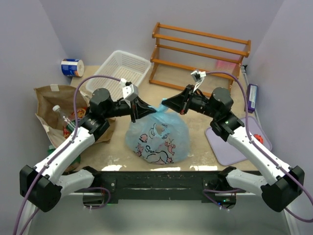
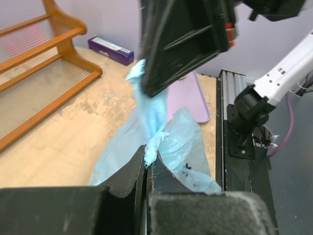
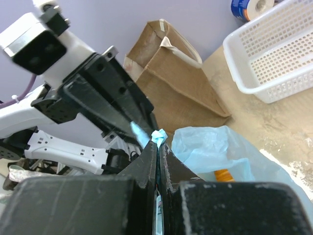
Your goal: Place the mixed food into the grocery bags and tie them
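The light blue plastic grocery bag stands full at the table's middle, its two handles pulled up between my grippers. My left gripper is shut on one twisted handle, pinched at its tips. Facing it, my right gripper is shut on the other handle, whose crumpled end pokes out past its tips. Something orange shows through the bag's mouth. The brown paper bag lies at the left with a clear bottle and a red packet inside.
A white mesh basket and a wooden rack stand at the back. A blue-and-white can lies at the back left. A purple mat and a purple box are on the right.
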